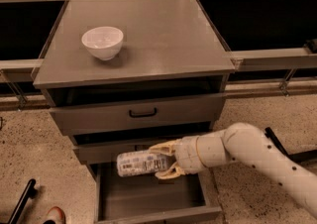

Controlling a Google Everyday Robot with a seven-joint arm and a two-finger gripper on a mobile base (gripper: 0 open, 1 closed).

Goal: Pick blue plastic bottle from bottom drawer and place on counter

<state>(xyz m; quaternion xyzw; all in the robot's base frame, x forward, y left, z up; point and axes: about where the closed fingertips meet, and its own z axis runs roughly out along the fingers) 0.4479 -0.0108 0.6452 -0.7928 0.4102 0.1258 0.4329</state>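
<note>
The blue plastic bottle (138, 163) lies on its side, held in the air just above the open bottom drawer (148, 198), in front of the middle drawer. My gripper (159, 160) reaches in from the right on a white arm and is shut on the bottle's right end, one finger (163, 146) above and one below. The counter (163, 34) is the grey cabinet top above, with a white bowl (103, 42) at its left.
The two upper drawers stand slightly open; the top one has a black bar handle (142, 114). A dark rail runs behind the cabinet. On the speckled floor, a black leg (22, 200) and a reddish object lie at bottom left, another black bar at the right.
</note>
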